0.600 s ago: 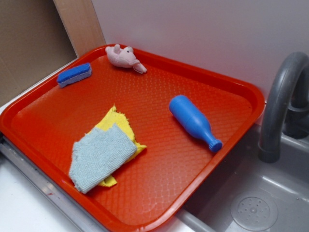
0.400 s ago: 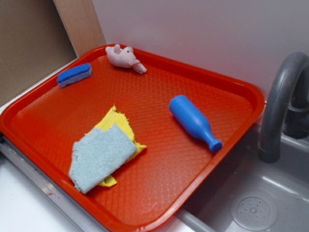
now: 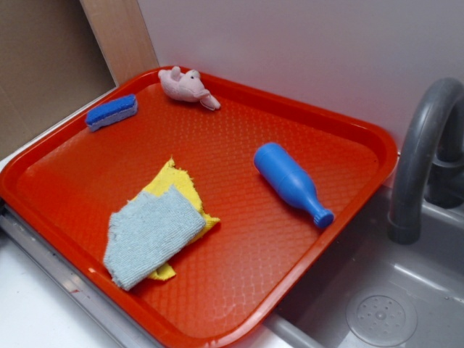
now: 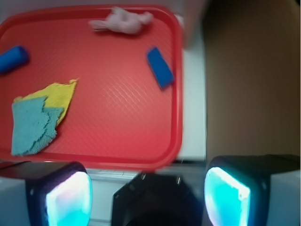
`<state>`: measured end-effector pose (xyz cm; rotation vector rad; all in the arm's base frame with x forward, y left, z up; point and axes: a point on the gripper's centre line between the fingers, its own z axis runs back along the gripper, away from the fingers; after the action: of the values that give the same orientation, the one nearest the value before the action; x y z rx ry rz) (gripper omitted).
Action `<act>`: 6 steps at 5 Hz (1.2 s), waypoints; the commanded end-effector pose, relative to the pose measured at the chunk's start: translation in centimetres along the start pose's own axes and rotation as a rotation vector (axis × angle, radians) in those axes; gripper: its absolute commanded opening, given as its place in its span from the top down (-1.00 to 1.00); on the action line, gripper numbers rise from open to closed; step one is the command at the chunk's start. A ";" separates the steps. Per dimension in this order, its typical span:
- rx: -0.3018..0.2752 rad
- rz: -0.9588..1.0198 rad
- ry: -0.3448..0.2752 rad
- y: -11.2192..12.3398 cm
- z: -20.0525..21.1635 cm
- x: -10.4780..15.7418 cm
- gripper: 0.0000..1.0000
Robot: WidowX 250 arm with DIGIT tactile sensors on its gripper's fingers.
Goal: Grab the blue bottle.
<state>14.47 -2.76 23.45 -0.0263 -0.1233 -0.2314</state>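
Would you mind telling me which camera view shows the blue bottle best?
The exterior view. There the blue bottle lies whole on its side on the red tray, neck pointing toward the sink. The blurred wrist view catches only its thick end at the left edge, far from the open gripper.

Blue bottle lies on its side, neck toward the sink

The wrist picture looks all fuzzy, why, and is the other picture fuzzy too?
Wrist view: soft and blurred throughout; the gripper pads glow cyan and smeary at the bottom, and the small smooth bright-blue plastic bottle is a blurry blob cut by the left edge. Exterior view: sharp, evenly lit; the bottle lying on the textured red plastic tray casts only a faint shadow.
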 end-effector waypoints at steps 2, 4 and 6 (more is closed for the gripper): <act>0.143 -0.760 -0.154 -5.6 -2.8 9.7 -1.00; 0.085 -1.263 -0.165 -12.8 -5.9 11.8 -1.00; -0.097 -1.717 -0.205 -18.8 -8.6 11.9 -1.00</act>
<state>25.09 -23.76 14.10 -0.0359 -0.2214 -1.9264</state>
